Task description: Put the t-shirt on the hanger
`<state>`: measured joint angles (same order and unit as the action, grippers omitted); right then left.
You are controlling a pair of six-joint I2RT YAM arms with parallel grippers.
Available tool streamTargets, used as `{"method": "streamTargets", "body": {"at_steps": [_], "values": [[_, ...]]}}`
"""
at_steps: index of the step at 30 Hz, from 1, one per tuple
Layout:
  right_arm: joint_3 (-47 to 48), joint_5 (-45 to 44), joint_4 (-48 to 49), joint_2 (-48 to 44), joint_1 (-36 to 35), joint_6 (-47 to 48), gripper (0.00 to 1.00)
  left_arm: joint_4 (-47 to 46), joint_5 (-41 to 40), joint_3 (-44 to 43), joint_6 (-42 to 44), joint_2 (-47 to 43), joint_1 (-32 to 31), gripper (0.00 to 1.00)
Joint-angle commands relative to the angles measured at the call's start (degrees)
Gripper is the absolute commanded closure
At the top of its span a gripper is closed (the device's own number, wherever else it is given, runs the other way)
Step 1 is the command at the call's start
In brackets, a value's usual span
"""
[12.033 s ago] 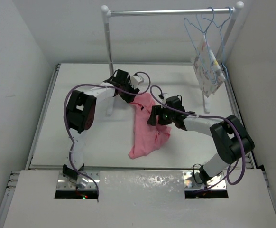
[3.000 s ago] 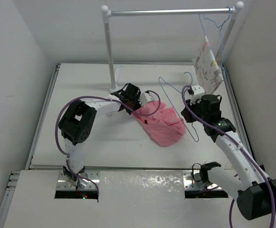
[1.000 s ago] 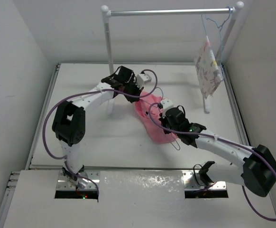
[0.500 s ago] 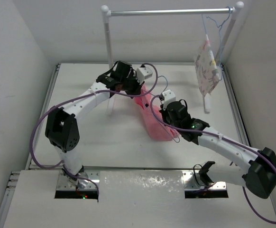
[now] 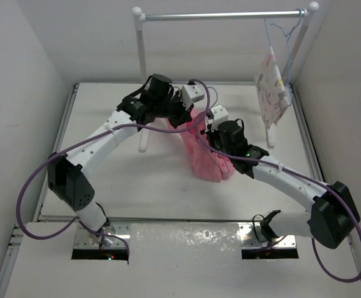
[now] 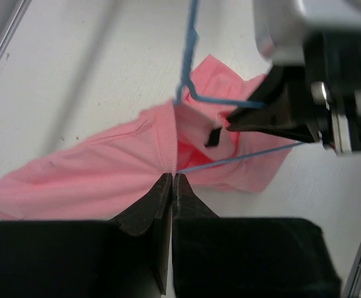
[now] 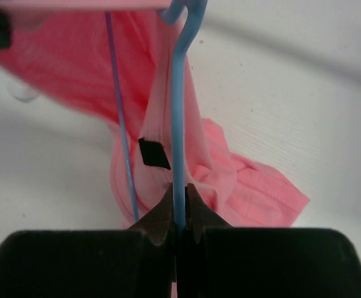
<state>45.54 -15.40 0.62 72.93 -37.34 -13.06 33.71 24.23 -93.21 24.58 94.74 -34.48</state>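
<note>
My left pincer (image 6: pixel 171 181) is clenched on the shirt (image 6: pixel 100 171) edge, and my right pincer (image 7: pixel 179 192) grasps the hanger (image 7: pixel 178 112), partly inside the shirt.

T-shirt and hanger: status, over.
Left gripper shut on the t-shirt at the neck. Right gripper shut on the hanger, one arm into the neck opening. White garment on the rail, well aside.

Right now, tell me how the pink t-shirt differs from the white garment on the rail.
The t-shirt is plain pink; the white garment has a faint coloured print. The white garment hangs from the rail on a second hanger; the t-shirt is over the table, pinched by the left gripper, its blue hanger held in the right gripper. Both are small tops with thin wire hangers.
</note>
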Motion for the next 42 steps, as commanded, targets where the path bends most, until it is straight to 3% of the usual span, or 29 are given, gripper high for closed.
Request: {"method": "streamTargets", "body": {"at_steps": [1, 6, 8, 10, 11, 14, 16, 18, 21, 24, 28, 32, 35, 42], "values": [[-0.36, 10.20, 11.93, -1.03, 4.03, -1.88, 1.00, 0.30, 2.65, 1.54, 0.30, -3.51, -0.24, 1.00], [-4.84, 22.57, 19.22, -0.77, 4.82, 2.86, 1.00, 1.44, 3.02, 4.87, 3.36, -4.30, -2.17, 1.00], [-8.79, 23.57, 22.30, -0.94, 4.82, 4.17, 1.00, 1.88, 2.40, 7.07, 6.16, -3.86, -2.52, 1.00], [-12.29, 23.83, 26.70, -0.94, 4.91, 5.84, 1.00, 2.85, -0.92, 7.16, 7.50, -3.51, -2.52, 0.89], [-14.06, 24.79, 28.89, -1.03, 4.91, 6.46, 1.00, 3.28, -3.55, 7.16, 9.07, -3.51, -2.44, 0.72], [-15.57, 26.99, 31.71, -1.03, 5.00, 7.26, 1.00, 1.63, -7.87, 8.48, 11.45, -6.13, -2.08, 0.55], [-15.40, 27.96, 31.98, -0.51, 5.00, 7.78, 1.00, 0.74, -11.04, 8.57, 12.16, -8.85, -0.34, 0.50], [-14.78, 26.66, 31.55, 0.20, 5.00, 8.22, 1.00, 1.79, -9.30, 5.69, 13.30, -9.66, 2.38, 0.49], [-14.69, 24.19, 33.12, 1.86, 5.00, 8.14, 1.00, 0.65, -8.15, 2.26, 13.13, -9.14, 11.24, 0.46], [-13.99, 24.89, 34.71, 4.15, 5.00, 8.49, 1.00, 0.04, -11.40, 3.46, 20.99, -7.47, 12.16, 0.44], [-13.72, 25.86, 34.18, 5.82, 5.00, 9.02, 1.00, -2.69, -6.23, 8.56, 29.89, -7.90, 12.68, 0.45], [-13.29, 26.64, 32.61, 6.17, 5.00, 9.19, 1.00, 1.96, 10.28, 10.15, 40.17, -7.20, 16.45, 0.45], [-13.02, 27.61, 31.46, 6.26, 4.91, 9.80, 1.00, 3.37, 16.46, 13.66, 52.10, -6.76, 18.84, 0.42], [-13.02, 29.02, 30.49, 5.65, 5.00, 11.04, 1.00, 1.27, 21.65, 14.63, 54.95, -2.19, 16.12, 0.39]]}}
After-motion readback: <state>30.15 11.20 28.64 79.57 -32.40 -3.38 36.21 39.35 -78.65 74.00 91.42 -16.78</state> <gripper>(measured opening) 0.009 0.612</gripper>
